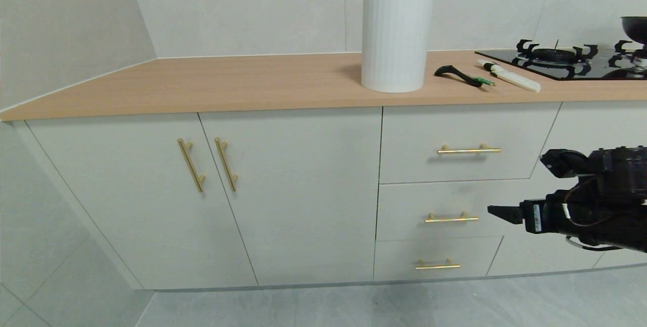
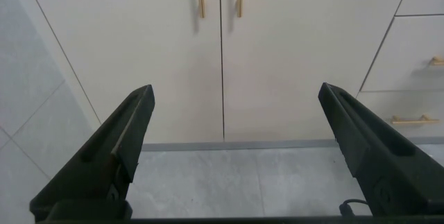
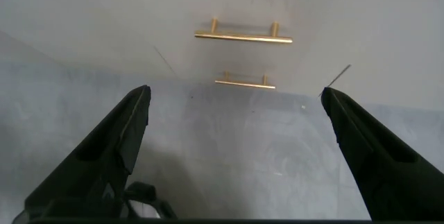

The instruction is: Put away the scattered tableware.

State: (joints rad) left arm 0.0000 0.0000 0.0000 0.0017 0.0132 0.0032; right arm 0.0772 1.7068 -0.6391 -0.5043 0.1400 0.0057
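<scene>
Two pieces of tableware lie on the wooden counter (image 1: 227, 82), close together and just right of a tall white ribbed container (image 1: 398, 39). One is a black utensil (image 1: 461, 75) with a green tip. The other is a longer white utensil (image 1: 510, 76) with a dark band near its far end. They lie side by side, apart from each other, between the container and the stove (image 1: 556, 59). A dark pot (image 1: 636, 26) sits on the stove at the edge of the head view.

Under the counter are two cabinet doors (image 1: 151, 200) with slanting gold handles. To their right is a stack of three drawers (image 1: 429, 135), each with a horizontal gold handle.

The right gripper (image 1: 515, 183) hangs low in front of the drawers, well below the counter and far from both utensils. Its two fingers are spread wide with nothing between them. In the right wrist view they frame the two lower drawer handles and the grey floor (image 3: 208, 148).

The left gripper (image 2: 236, 92) is likewise spread wide and holds nothing. In the left wrist view it faces the seam between the two cabinet doors, above the floor.
</scene>
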